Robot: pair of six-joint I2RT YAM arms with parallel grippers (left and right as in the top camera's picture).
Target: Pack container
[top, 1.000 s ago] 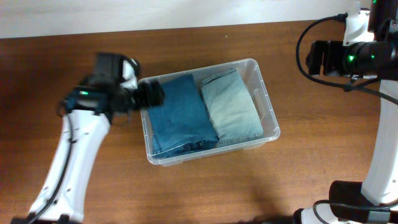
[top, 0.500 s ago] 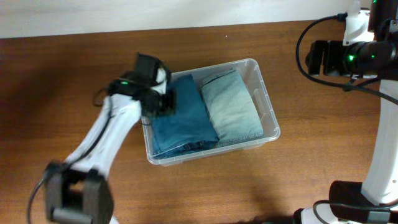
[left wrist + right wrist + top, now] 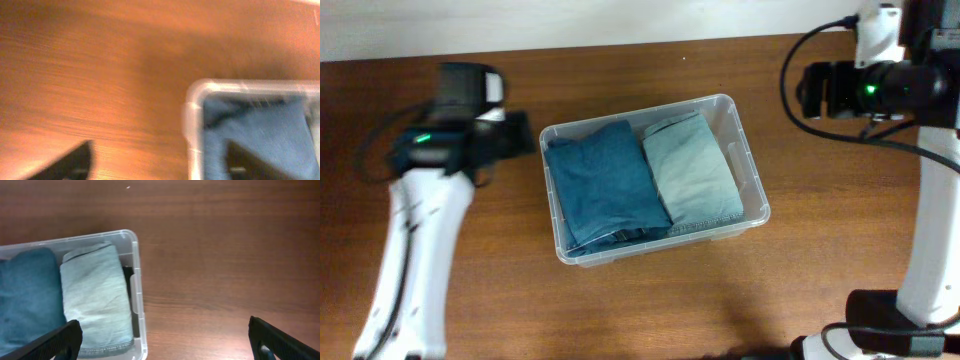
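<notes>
container [image 3: 757,192] with folded denim [image 3: 605,185], left gripper [image 3: 157,161] spread wide beside it; right gripper [image 3: 165,339] spread, empty

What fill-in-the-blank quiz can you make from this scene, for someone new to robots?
1. The clear container holds ____ folded cloths.
2. The dark blue cloth and the light blue cloth lie side by side ____ the container.
3. The left gripper hovers ____ the container, over the table, fingers open.
4. The right gripper is open and holds ____.
Missing words: two; inside; outside; nothing.
</notes>
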